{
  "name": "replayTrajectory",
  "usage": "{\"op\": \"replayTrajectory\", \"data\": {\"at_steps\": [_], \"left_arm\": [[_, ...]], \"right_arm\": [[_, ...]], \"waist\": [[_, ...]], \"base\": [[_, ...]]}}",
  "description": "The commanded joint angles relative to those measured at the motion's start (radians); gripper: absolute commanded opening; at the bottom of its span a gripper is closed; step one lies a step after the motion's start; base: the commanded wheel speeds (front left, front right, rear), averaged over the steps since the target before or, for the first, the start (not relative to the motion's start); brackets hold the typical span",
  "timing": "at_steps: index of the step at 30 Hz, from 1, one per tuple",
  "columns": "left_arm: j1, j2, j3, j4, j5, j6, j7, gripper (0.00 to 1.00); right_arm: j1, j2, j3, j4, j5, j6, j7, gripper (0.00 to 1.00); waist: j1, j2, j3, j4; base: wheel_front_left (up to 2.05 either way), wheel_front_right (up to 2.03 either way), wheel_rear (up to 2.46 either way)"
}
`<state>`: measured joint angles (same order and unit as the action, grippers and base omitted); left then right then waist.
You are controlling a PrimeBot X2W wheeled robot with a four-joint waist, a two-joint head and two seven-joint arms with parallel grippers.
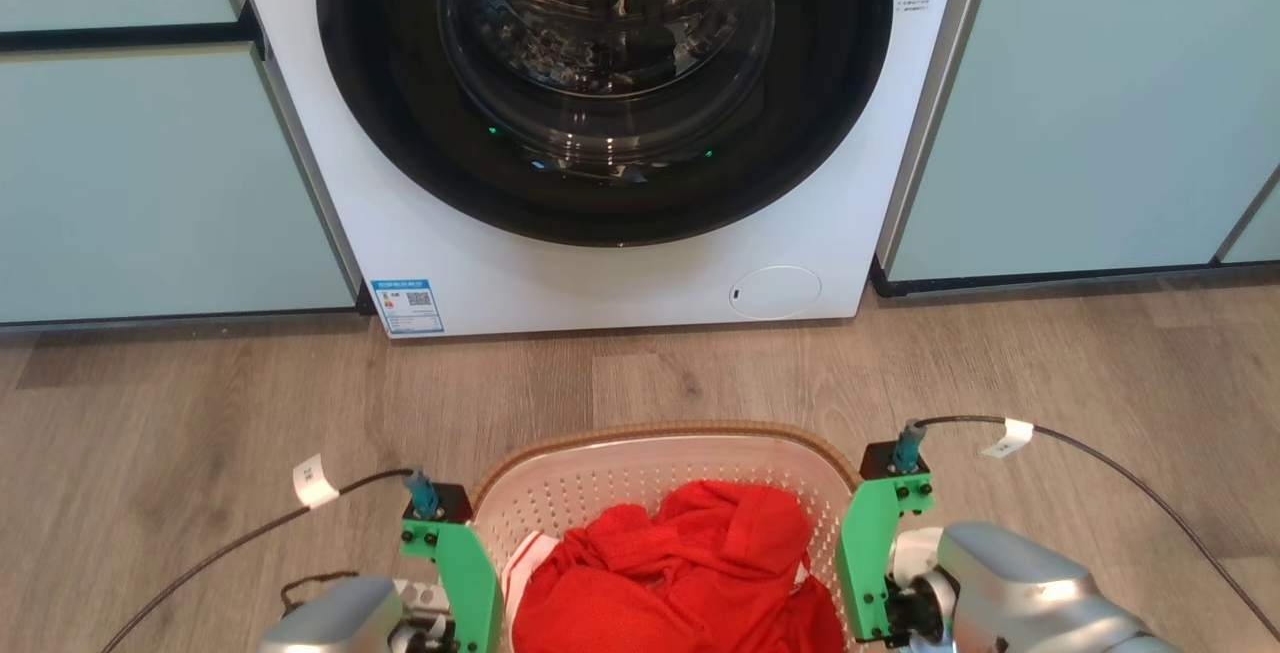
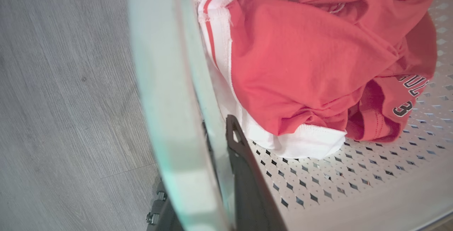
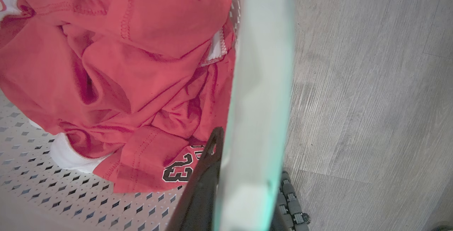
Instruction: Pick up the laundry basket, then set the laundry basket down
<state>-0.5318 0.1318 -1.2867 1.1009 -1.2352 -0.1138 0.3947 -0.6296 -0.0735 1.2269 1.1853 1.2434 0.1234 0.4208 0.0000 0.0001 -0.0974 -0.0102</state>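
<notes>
The laundry basket (image 1: 650,431), white and perforated with a brown woven-look rim, sits low in the head view between my two arms. It holds a crumpled red and white garment (image 1: 690,573). In the left wrist view my left gripper (image 2: 198,153) straddles the basket's side wall (image 2: 166,82), one dark finger (image 2: 244,174) inside and the other outside, shut on it. My right gripper (image 3: 251,156) clamps the opposite wall (image 3: 262,82) the same way, its inner finger (image 3: 205,174) beside the red garment (image 3: 124,82). I cannot tell whether the basket rests on the floor.
A white front-loading washer (image 1: 600,273) with its round dark door (image 1: 600,83) shut stands straight ahead. Pale green cabinet fronts (image 1: 150,183) flank it. Wood-look floor (image 1: 700,373) lies between washer and basket. Thin black cables (image 1: 1120,473) arc off both wrists.
</notes>
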Motion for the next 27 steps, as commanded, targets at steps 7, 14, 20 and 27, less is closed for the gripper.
{"op": "replayTrajectory", "data": {"at_steps": [7, 14, 20, 27], "left_arm": [[-0.058, -0.014, 0.008, -0.038, -0.002, -0.017, -0.009, 0.0], [-0.058, -0.015, 0.007, -0.036, -0.004, -0.017, -0.008, 0.0], [-0.06, -0.018, 0.007, -0.033, -0.005, -0.017, -0.017, 0.0], [-0.061, -0.024, 0.007, -0.031, -0.005, -0.017, -0.023, 0.0]], "right_arm": [[-0.057, 0.023, 0.008, -0.03, 0.011, 0.007, -0.022, 0.0], [-0.062, 0.023, 0.015, -0.027, 0.016, 0.007, -0.021, 0.0], [-0.068, 0.023, 0.019, -0.023, 0.018, 0.007, -0.027, 0.0], [-0.069, 0.023, 0.024, -0.018, 0.02, 0.007, -0.031, 0.0]], "waist": [[0.0, -0.0001, 0.001, 0.0], [0.0, -0.0001, 0.003, 0.001], [0.0, -0.0001, 0.014, 0.002], [0.0, -0.0001, 0.05, 0.005]], "base": [[0.0, 0.0, 0.0], [0.0, 0.0, 0.0], [0.0, 0.0, 0.0], [0.0, 0.0, 0.0]]}}
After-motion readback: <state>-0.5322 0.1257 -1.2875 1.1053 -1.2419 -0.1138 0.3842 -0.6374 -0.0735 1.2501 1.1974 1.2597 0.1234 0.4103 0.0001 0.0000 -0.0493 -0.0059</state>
